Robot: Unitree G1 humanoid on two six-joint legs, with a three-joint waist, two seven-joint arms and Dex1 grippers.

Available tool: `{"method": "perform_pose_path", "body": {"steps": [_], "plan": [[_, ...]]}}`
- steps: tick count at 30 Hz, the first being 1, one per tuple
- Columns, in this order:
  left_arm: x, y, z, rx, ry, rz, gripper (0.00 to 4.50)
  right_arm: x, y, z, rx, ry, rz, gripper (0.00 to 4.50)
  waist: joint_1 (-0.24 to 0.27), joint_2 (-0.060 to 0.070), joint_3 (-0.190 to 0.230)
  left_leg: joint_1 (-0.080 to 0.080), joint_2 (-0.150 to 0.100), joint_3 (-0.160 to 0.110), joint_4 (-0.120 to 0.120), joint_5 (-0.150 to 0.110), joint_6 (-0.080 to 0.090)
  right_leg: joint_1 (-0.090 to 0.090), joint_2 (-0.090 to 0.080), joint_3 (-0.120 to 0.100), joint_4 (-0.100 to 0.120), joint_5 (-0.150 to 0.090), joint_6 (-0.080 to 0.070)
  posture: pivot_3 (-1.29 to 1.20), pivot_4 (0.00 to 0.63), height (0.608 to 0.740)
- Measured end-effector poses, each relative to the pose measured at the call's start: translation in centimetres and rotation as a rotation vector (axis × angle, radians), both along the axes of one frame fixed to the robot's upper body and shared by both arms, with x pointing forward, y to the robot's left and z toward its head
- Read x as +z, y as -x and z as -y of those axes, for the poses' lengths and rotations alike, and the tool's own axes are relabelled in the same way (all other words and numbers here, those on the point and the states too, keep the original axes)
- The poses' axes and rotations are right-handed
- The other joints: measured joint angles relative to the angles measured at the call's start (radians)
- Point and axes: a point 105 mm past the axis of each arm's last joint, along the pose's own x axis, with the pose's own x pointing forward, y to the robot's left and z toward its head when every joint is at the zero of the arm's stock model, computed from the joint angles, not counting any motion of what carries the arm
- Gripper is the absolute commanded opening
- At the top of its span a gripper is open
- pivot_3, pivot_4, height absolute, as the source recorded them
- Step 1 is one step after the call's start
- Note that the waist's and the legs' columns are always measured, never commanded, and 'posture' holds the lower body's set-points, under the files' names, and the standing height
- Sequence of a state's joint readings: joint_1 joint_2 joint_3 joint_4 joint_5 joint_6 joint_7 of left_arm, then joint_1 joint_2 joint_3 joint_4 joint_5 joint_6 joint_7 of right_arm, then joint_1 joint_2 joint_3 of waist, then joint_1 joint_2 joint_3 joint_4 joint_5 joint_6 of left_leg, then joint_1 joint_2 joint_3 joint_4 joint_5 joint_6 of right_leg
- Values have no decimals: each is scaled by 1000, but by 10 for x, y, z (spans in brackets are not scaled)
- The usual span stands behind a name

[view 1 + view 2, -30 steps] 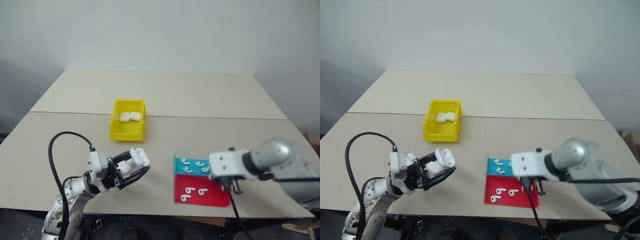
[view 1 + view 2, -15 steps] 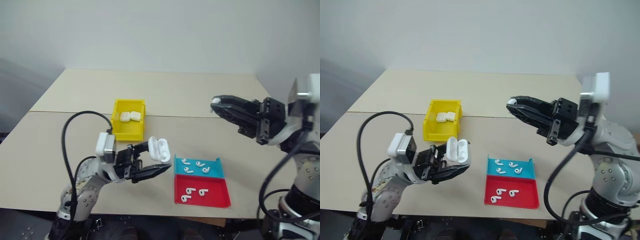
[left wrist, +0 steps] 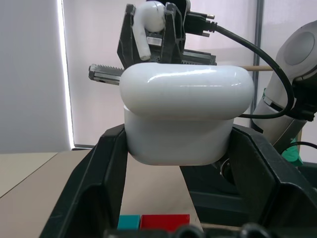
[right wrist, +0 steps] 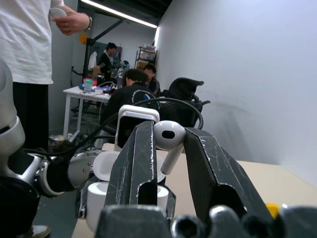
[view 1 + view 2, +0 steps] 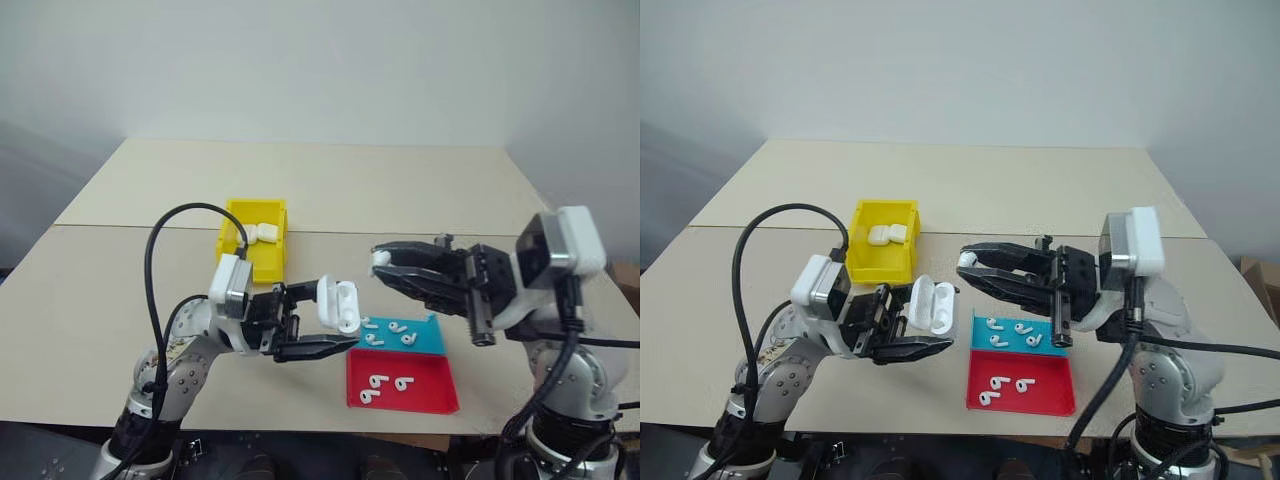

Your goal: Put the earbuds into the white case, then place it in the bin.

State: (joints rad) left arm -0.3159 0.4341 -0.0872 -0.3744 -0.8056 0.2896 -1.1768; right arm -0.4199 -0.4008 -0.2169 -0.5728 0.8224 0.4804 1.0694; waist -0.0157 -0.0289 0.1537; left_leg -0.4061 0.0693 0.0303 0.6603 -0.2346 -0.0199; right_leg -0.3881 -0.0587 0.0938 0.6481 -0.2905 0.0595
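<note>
The case and earbuds are glossy white, the bin yellow, the trays blue and red, the table beige.

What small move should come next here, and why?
Probably bring the right gripper closer and lower the earbud into the case. The earbud is pinched at the fingertips, the left gripper holds the case with its lid flipped open, and the two are facing each other, still apart, above the table.
</note>
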Motion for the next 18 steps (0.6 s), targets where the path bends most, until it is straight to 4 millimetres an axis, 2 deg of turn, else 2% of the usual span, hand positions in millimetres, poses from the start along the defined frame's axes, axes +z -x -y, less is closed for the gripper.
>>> {"method": "perform_pose_path", "body": {"steps": [18], "plan": [[-3,-7,1,40,-48,-3,2767,-19,-6,-20,63,67,36,822,1,0,0,0,0,0,0,0,0,0,0,0,0,0,0,0,150,740]]}}
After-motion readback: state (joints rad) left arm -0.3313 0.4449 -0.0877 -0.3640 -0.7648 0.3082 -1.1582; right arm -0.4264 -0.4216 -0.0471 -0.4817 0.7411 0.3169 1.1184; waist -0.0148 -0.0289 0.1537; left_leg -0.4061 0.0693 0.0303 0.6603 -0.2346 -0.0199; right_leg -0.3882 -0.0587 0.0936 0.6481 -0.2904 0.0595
